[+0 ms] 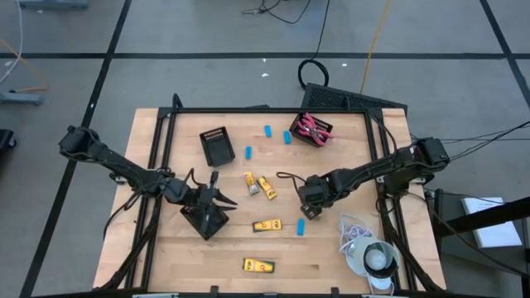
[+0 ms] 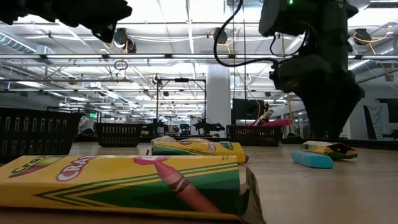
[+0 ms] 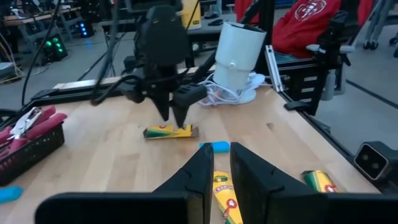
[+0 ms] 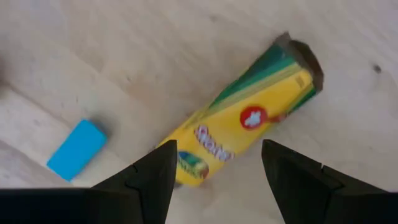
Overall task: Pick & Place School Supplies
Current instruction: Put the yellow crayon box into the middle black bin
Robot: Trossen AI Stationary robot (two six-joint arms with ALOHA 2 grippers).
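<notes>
1. Two wide-apart fingers of the right claw (image 4: 214,171) hang just above a yellow crayon box (image 4: 249,121), which lies flat on the desk (image 1: 331,257).
2. One small blue eraser (image 4: 76,149) lies near that box.
3. Left claw (image 3: 216,168) has its fingers nearly together, holding nothing, above a black tray (image 1: 207,222).
</notes>
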